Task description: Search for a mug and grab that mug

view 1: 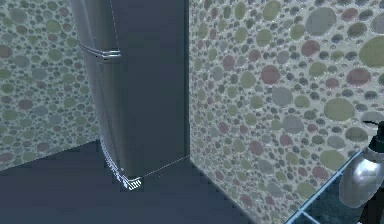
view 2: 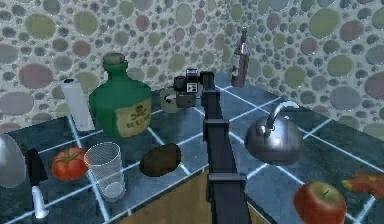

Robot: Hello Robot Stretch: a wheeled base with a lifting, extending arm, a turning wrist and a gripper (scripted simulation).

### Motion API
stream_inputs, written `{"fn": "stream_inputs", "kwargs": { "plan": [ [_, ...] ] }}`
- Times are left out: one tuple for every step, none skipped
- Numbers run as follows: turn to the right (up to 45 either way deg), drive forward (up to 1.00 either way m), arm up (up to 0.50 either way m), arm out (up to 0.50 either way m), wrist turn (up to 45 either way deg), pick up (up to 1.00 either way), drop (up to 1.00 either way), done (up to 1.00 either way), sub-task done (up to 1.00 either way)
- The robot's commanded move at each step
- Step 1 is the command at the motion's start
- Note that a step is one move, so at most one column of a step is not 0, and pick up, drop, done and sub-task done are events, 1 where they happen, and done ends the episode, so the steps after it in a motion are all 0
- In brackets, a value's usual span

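Observation:
On the dark tiled counter (view 2: 300, 120) in the arm side view, a small grey-green mug-like thing (view 2: 168, 101) stands just right of a big green bottle (view 2: 122, 97). My arm (view 2: 215, 140) reaches up the middle of the counter. My gripper (view 2: 178, 92) ends right at that mug-like thing. I cannot tell whether it touches it or holds anything, since the thing rests on the counter behind the fingers.
Around the arm stand a clear glass (view 2: 105, 170), a tomato (view 2: 68, 162), a dark brown lump (view 2: 160, 159), a white roll (view 2: 77, 103), a metal kettle (view 2: 273, 138), an apple (view 2: 319, 203) and a dark bottle (view 2: 240, 58). The forward view has a steel fridge (view 1: 130, 90) and a pebbled wall (view 1: 280, 90).

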Motion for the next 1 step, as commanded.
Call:
{"fn": "stream_inputs", "kwargs": {
  "plan": [
    [0.0, 0.0, 0.1, 0.0, 0.0, 0.0, 0.0, 0.0, 0.0]
  ]
}}
